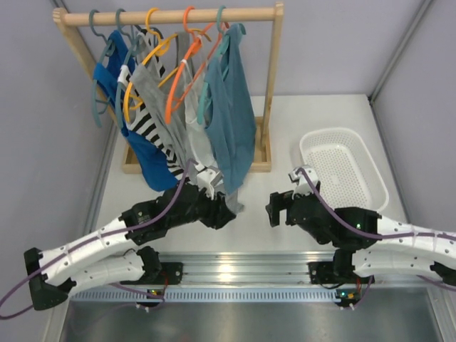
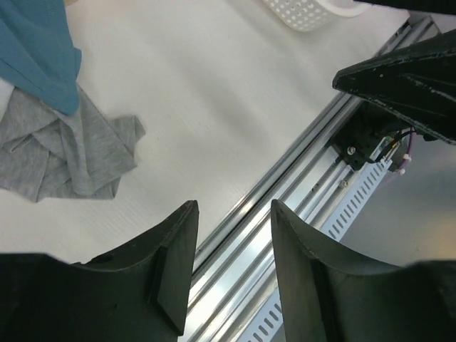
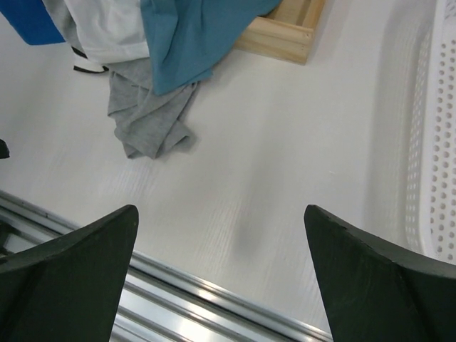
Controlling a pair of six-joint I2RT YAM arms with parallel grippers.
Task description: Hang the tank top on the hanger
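The dusty teal-blue tank top (image 1: 229,114) hangs on the light teal hanger (image 1: 221,28) at the right end of the wooden rail, its hem reaching the table. Its lower edge shows in the left wrist view (image 2: 39,50) and in the right wrist view (image 3: 199,35). My left gripper (image 1: 229,214) is open and empty just below the hanging clothes, over the table's near edge (image 2: 231,214). My right gripper (image 1: 274,210) is open wide and empty above bare table (image 3: 221,214), to the right of the garments.
A wooden rack (image 1: 274,85) holds a royal-blue top (image 1: 146,160), a striped top, grey and white tops on orange and grey-blue hangers. A grey garment's hem (image 3: 149,121) lies crumpled on the table. A white perforated basket (image 1: 342,167) sits at the right. A metal rail (image 1: 235,267) runs along the near edge.
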